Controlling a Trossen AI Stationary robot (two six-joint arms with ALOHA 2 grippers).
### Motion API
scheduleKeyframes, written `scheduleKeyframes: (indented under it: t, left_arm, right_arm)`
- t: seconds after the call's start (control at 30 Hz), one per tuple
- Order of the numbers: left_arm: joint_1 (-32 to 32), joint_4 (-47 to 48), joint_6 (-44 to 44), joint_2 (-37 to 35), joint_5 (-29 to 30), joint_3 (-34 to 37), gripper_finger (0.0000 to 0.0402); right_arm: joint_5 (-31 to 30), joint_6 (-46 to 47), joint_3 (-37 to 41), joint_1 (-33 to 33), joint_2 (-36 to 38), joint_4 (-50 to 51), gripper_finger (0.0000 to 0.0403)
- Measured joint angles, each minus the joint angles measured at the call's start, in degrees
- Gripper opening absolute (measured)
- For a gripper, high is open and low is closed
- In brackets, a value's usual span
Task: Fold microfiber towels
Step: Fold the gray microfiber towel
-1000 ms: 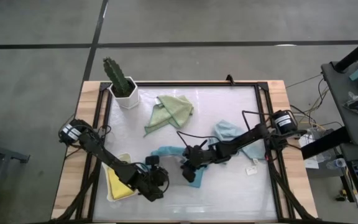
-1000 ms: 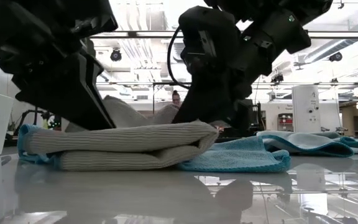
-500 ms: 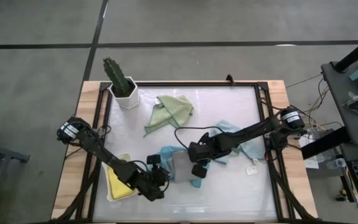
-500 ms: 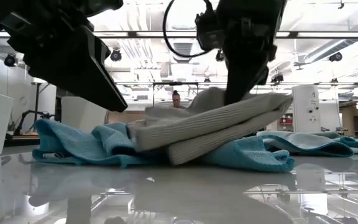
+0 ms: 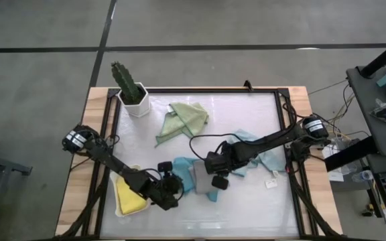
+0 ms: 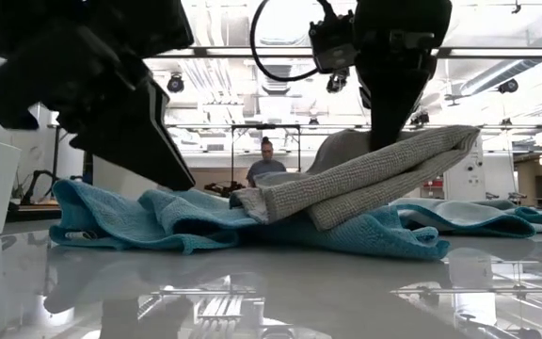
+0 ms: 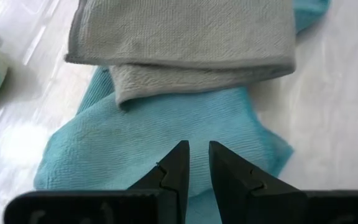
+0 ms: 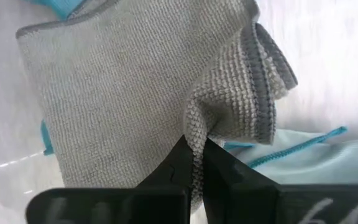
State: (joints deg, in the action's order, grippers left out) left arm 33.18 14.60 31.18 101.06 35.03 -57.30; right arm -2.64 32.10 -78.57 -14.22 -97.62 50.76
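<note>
Right pincer (image 8: 194,163) pinching grey towel (image 8: 129,93) — lifted.

White table (image 5: 246,207) — green (image 5: 187,118), yellow (image 5: 129,199), teal (image 5: 179,167) towels, cactus pot (image 5: 137,104).

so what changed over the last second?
The right hand, shut on the folded grey towel, lifted its pinched edge and dragged it toward the table's right, still over the teal towel; the grey towel now tilts up on that side in the low view. The left hand drew back slightly and holds nothing. Green towel, yellow towel, pale blue towel and cactus pot unchanged.
</note>
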Motion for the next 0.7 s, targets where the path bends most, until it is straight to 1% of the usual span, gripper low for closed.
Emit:
scheduleKeyframes:
  t: [0.07,0.27,0.5,0.7]
  left_arm:
    - [-0.26,-0.02,-0.02,0.0,0.0,0.39,0.0047]
    - [-1.38,1.75,1.48,0.0,-0.09,2.53,0.0047]
    - [-3.97,11.45,8.12,0.0,-0.16,3.12,0.0047]
    - [-5.51,12.71,8.57,-1.92,-0.18,2.91,0.0047]
  right_arm:
    - [-0.94,-0.02,0.0,0.0,0.0,0.0,0.0009]
    - [-1.04,-1.36,0.0,0.58,-0.02,0.12,0.0009]
    - [-2.62,-4.27,0.07,2.95,-0.02,1.5,0.0009]
    - [-5.04,-9.49,0.07,6.15,-0.04,-0.62,0.0009]
